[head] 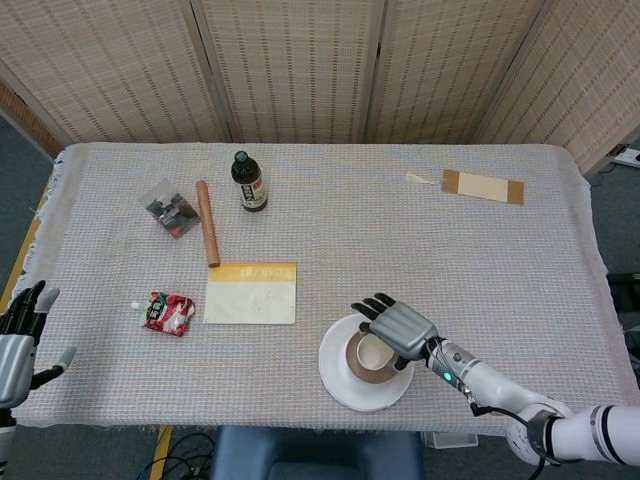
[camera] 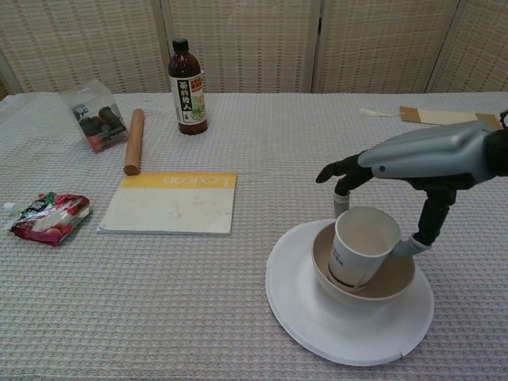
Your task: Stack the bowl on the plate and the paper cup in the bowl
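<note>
Head view: right hand clasps paper cup inside bowl on plate near desk's front edge, left hand empty, fingers apart; chest view: cup tilted in bowl.

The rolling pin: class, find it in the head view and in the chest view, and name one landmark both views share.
Head view: rolling pin upper left, between snack bag and bottle.
Chest view: rolling pin upper left, lying lengthwise above the notebook.
Shared landmark: the bottle just to its right.
</note>
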`<action>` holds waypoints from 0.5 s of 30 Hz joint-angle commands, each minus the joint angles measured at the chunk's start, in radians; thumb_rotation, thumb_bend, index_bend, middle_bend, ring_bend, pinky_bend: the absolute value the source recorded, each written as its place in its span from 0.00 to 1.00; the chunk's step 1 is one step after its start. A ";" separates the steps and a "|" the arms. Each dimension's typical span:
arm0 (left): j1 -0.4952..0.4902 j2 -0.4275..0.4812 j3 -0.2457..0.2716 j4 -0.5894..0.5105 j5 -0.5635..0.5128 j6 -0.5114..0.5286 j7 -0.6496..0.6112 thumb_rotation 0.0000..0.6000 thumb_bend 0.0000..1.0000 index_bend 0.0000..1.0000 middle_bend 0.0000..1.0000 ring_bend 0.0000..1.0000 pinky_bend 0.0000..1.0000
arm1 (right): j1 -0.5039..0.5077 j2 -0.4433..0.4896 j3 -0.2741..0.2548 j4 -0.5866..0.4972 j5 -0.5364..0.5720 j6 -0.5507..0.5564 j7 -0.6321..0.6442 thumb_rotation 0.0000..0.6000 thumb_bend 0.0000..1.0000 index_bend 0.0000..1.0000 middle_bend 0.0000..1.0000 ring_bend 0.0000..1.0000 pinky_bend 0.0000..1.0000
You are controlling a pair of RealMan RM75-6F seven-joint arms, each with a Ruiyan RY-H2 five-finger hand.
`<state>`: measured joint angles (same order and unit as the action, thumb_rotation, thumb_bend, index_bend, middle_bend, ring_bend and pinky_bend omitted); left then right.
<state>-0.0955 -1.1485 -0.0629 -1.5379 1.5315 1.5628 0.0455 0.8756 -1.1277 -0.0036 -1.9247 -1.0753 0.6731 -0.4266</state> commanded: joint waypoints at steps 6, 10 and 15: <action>0.002 0.002 -0.002 0.001 -0.002 0.002 -0.005 1.00 0.31 0.00 0.02 0.00 0.24 | 0.022 -0.004 -0.017 0.009 0.037 -0.007 -0.011 1.00 0.20 0.18 0.00 0.00 0.00; 0.002 0.002 -0.002 -0.001 -0.002 0.001 -0.004 1.00 0.31 0.00 0.02 0.00 0.24 | 0.025 0.003 -0.021 0.004 0.038 -0.006 -0.001 1.00 0.16 0.08 0.00 0.00 0.00; 0.002 0.001 -0.003 0.000 0.000 0.003 -0.002 1.00 0.31 0.00 0.02 0.00 0.24 | 0.029 0.017 -0.029 -0.004 0.033 -0.012 0.012 1.00 0.13 0.03 0.00 0.00 0.00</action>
<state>-0.0931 -1.1478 -0.0656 -1.5383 1.5316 1.5655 0.0437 0.9044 -1.1121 -0.0313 -1.9282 -1.0416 0.6618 -0.4158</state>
